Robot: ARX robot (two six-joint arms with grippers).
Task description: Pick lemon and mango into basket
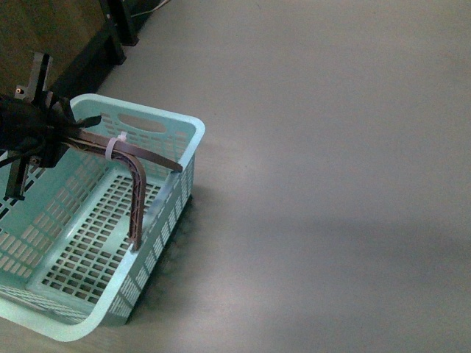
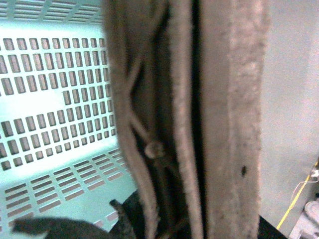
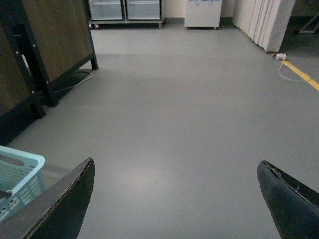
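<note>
With neither lemon nor mango in sight and the basket (image 1: 193, 143) at the robot's left empty, nothing is done: the left gripper (image 1: 73, 134) clasps its handle (image 1: 137, 191), and the right gripper (image 3: 175, 164) gapes, holding nothing.

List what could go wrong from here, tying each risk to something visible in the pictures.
1. The left gripper holds the basket only by its brown handle, which has a white zip tie around it; the basket could swing, or the grip slip.
2. The basket is empty and no lemon or mango shows in any view, so the fruit must first be found.
3. The right gripper is open over the floor, with nothing to grasp in its view.
</note>
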